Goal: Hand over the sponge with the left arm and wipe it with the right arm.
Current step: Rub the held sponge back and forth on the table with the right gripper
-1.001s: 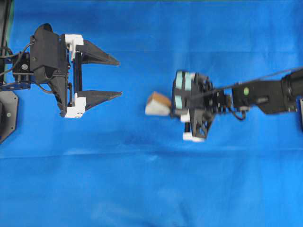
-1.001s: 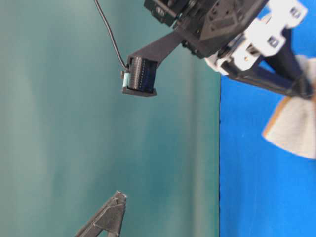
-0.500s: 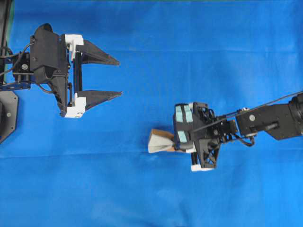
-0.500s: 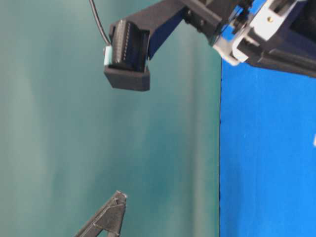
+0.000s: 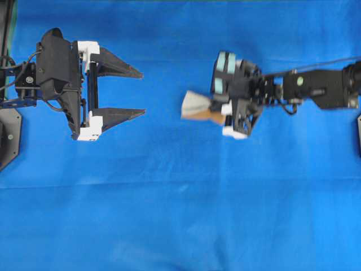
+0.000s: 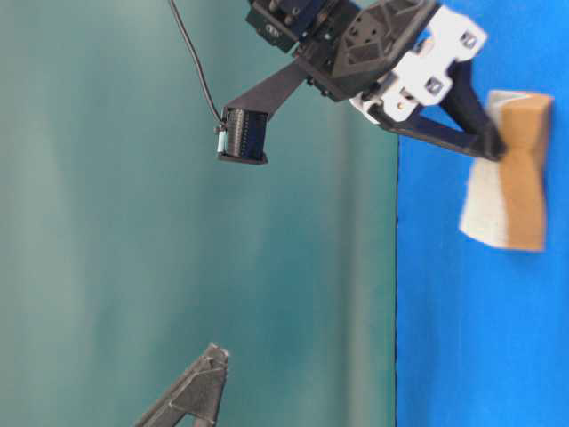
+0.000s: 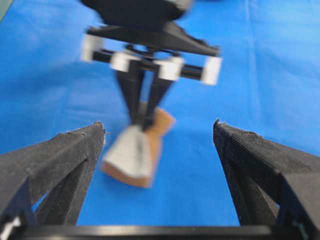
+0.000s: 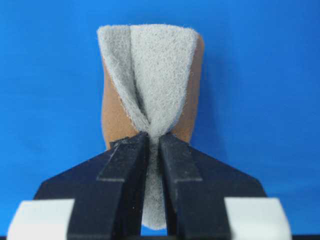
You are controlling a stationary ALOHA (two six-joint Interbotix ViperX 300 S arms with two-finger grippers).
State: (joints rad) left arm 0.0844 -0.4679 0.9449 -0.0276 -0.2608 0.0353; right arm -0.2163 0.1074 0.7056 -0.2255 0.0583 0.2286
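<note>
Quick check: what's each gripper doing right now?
Left gripper: open, holding nothing.
Right gripper: shut on the sponge, pinching it in the middle.

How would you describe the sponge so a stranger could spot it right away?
On the blue cloth, look at the right gripper, the one with teal patches. Pinched in its shut jaws is the sponge: a small block, grey-white on one face, orange-brown on the other, squeezed at its waist.

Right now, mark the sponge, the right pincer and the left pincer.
Grey-topped, orange-backed sponge (image 8: 150,75): right wrist view, grey face.
Black right pincer (image 8: 154,145): right wrist view, between the fingertips.
Black left pincer (image 5: 142,92): overhead view, between the fingertips.
</note>
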